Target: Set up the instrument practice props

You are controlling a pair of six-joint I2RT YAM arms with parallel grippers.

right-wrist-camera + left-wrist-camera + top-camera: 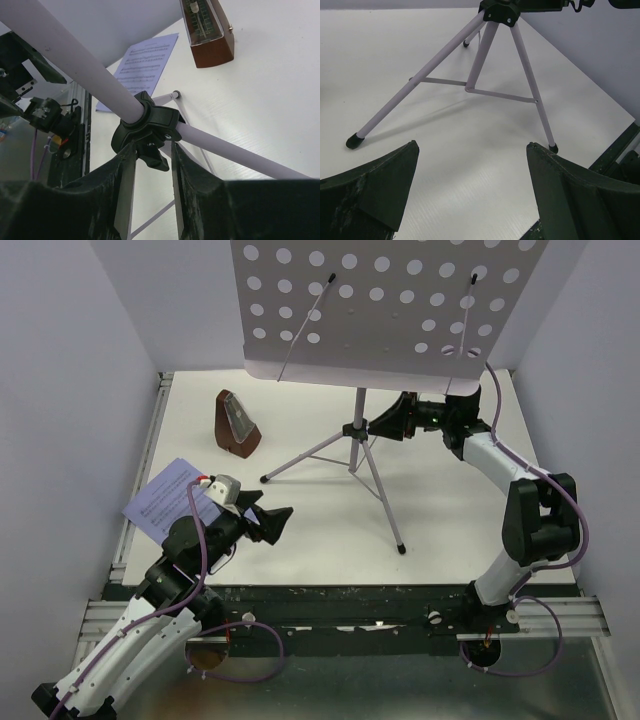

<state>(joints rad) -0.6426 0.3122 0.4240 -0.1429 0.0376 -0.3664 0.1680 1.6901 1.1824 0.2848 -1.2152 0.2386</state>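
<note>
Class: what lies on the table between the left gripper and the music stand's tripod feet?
Nothing: bare white table separates the left gripper from the tripod feet, as the left wrist view shows.

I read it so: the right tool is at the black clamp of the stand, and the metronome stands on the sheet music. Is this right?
Not quite. The metronome stands on the bare table, apart from the sheet music; the top view shows this. The right tool is indeed at the black clamp of the stand.

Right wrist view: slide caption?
Right gripper, jaws flanking the clamp knob on the music stand; sheet music and metronome behind.
</note>
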